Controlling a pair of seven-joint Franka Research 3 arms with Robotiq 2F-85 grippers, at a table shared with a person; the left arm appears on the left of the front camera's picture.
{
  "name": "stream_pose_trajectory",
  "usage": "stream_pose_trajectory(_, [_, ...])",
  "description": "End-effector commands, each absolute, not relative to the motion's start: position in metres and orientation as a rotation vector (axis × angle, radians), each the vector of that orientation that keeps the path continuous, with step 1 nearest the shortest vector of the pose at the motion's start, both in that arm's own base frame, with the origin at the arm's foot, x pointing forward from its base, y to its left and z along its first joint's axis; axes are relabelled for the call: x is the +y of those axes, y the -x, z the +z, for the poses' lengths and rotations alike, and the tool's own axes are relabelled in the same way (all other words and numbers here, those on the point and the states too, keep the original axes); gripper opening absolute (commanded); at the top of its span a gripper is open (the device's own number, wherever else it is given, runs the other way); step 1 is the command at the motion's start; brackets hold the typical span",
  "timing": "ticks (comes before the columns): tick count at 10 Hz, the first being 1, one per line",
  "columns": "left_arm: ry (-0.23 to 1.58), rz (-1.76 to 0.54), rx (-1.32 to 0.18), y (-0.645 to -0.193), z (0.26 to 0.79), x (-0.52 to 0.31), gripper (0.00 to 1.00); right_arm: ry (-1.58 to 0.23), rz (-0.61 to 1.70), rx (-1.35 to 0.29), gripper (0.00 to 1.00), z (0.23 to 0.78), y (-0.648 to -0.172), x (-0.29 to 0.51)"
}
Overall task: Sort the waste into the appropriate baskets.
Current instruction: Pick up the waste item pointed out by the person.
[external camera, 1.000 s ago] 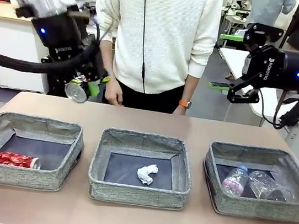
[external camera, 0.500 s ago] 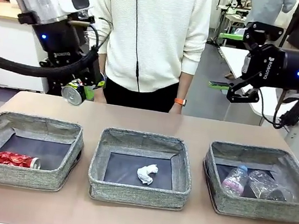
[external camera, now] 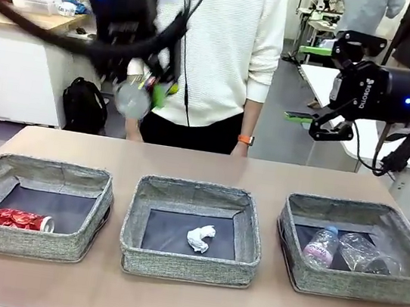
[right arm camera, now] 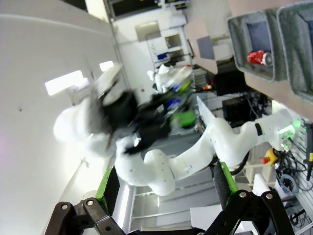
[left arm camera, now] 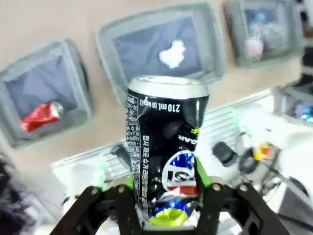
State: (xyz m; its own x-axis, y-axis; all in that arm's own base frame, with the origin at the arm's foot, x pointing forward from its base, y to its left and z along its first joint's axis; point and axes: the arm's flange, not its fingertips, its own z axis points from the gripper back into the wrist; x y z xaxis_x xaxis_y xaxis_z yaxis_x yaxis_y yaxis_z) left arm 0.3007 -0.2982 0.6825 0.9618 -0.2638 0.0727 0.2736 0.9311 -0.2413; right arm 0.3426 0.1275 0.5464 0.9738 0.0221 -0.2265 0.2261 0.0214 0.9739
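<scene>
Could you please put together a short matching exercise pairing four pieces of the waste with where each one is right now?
Things:
1. red can
2. paper wad
3. pink-labelled bottle
4. dark blue can

Places:
A. middle basket
B. held up in the left gripper
C. right basket
D. left basket

Pairs: 1-D, 2-A, 3-C, 4-B

The dark blue soda can (left arm camera: 168, 156) reads "210 ml".
</scene>
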Motion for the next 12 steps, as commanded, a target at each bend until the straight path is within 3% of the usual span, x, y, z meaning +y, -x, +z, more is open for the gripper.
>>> stream_pose_trajectory(1, [0.171,-0.315,-0.072,-0.309,0.75,-0.35,0.44,-1.565,-0.164,0.188,1.0,0.548,-0.343,0.13])
stream_pose_trajectory(4, [0.045,-0.227,-0.083,-0.312,0.788,-0.397,0.44,-1.565,-0.164,0.188,1.0,0.548,-0.343,0.13])
stream_pose_trajectory(6, [0.09,-0.235,-0.11,-0.326,0.803,-0.416,0.44,-1.565,-0.164,0.188,1.0,0.548,-0.343,0.13])
stream_pose_trajectory(8, [0.083,-0.235,-0.114,-0.318,0.775,-0.392,0.44,-1.565,-0.164,0.188,1.0,0.548,-0.343,0.13])
stream_pose_trajectory(12, [0.083,-0.235,-0.114,-0.318,0.775,-0.392,0.44,-1.565,-0.164,0.188,1.0,0.548,-0.343,0.13])
